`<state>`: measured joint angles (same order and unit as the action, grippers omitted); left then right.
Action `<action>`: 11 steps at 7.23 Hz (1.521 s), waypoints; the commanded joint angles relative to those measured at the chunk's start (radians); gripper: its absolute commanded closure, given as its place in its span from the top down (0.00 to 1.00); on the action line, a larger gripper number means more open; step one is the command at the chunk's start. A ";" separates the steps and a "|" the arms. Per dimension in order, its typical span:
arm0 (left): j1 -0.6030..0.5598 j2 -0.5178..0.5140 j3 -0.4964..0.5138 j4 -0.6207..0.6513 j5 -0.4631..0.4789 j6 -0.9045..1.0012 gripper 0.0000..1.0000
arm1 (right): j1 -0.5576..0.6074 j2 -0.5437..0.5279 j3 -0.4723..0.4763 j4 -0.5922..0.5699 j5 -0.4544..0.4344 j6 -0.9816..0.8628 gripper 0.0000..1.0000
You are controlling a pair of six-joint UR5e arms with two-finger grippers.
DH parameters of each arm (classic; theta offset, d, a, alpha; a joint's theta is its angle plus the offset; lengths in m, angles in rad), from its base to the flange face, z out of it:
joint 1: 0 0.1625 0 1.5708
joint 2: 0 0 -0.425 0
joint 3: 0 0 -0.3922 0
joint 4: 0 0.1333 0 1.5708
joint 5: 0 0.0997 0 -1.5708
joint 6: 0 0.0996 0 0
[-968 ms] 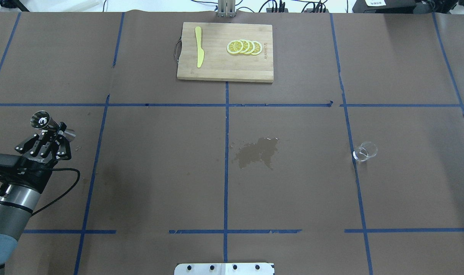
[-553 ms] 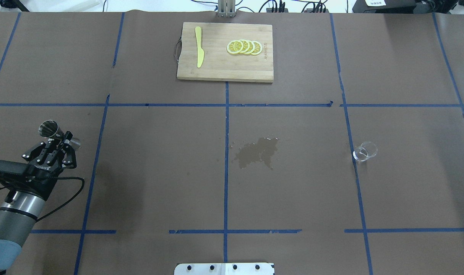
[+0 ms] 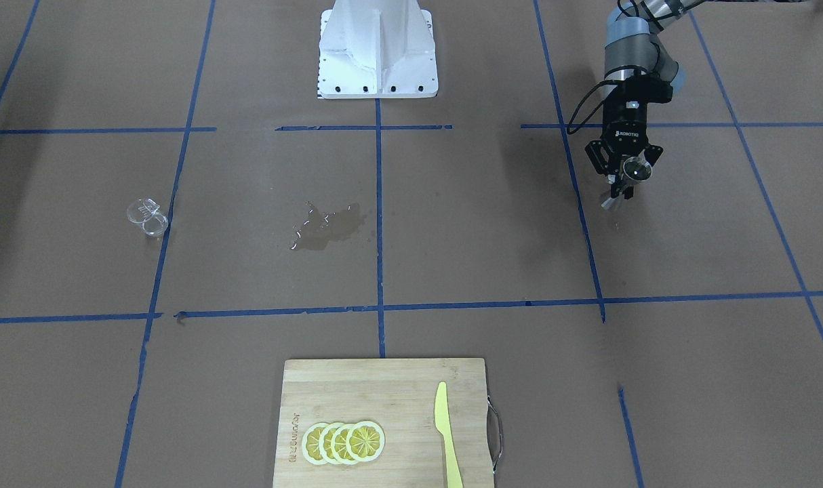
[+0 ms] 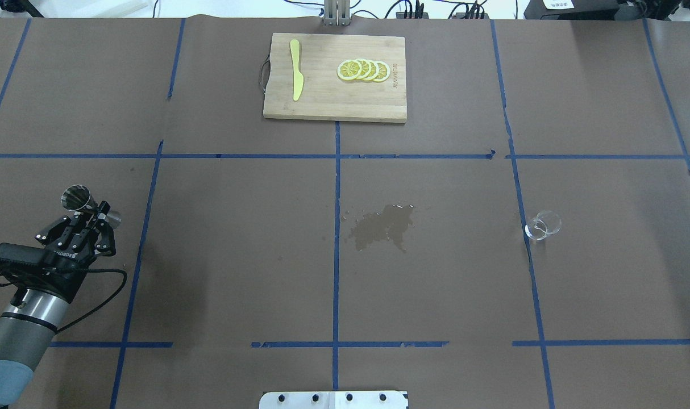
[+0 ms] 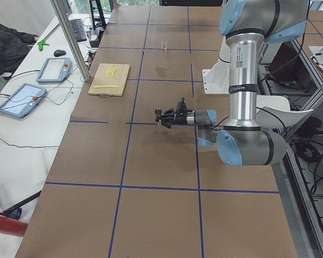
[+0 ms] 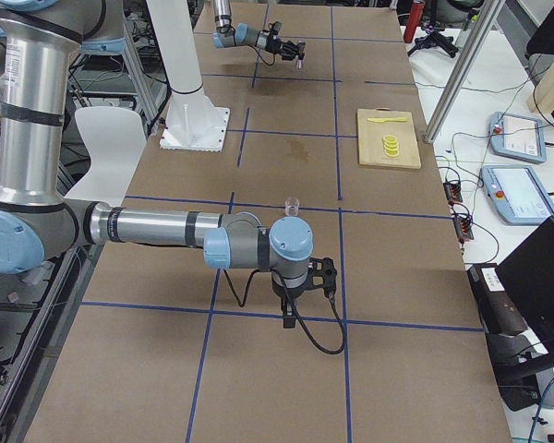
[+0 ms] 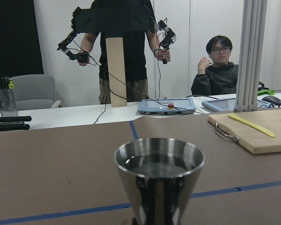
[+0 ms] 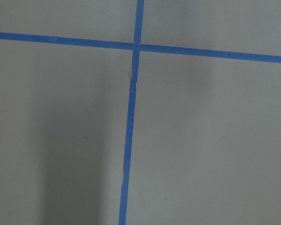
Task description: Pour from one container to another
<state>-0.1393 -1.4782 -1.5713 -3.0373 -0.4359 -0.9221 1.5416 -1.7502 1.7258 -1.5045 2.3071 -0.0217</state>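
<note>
The small steel jigger point(image 4: 79, 197) is at the table's left, and my left gripper point(image 4: 93, 209) is shut on its narrow waist. The left wrist view shows the jigger point(image 7: 158, 178) upright with liquid in its upper cone. From the front the jigger point(image 3: 635, 169) sits low over the table in the left gripper point(image 3: 625, 177). The clear glass cup point(image 4: 543, 225) stands alone at the right, on a blue tape line, and the front view shows that cup point(image 3: 147, 218) too. My right gripper point(image 6: 307, 281) shows only in the exterior right view, pointing down at the table. I cannot tell if it is open or shut.
A wooden cutting board point(image 4: 333, 108) with lemon slices point(image 4: 363, 70) and a yellow knife point(image 4: 295, 69) lies at the far middle. A wet patch point(image 4: 382, 226) darkens the paper at the centre. The robot's base plate point(image 4: 333, 399) is at the near edge. Two people point(image 7: 126, 47) are beyond the table's far side.
My left gripper has carried the jigger toward the robot's side of the table and slightly right in the overhead view. The glass cup has not moved.
</note>
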 commanded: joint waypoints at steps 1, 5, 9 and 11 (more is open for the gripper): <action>0.024 -0.013 0.013 0.000 -0.003 0.005 0.00 | 0.000 0.000 -0.005 0.001 0.000 -0.001 1.00; 0.036 -0.031 0.033 0.000 -0.006 0.009 0.00 | 0.000 0.001 -0.005 0.001 0.000 0.000 1.00; 0.040 -0.031 0.078 -0.053 -0.023 0.009 0.06 | 0.000 0.001 -0.005 0.001 0.000 -0.001 1.00; 0.040 -0.030 0.088 -0.078 -0.029 0.011 0.06 | 0.000 0.001 -0.005 0.001 0.000 0.000 1.00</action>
<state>-0.0998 -1.5085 -1.4906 -3.1008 -0.4603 -0.9125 1.5417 -1.7487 1.7211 -1.5033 2.3071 -0.0219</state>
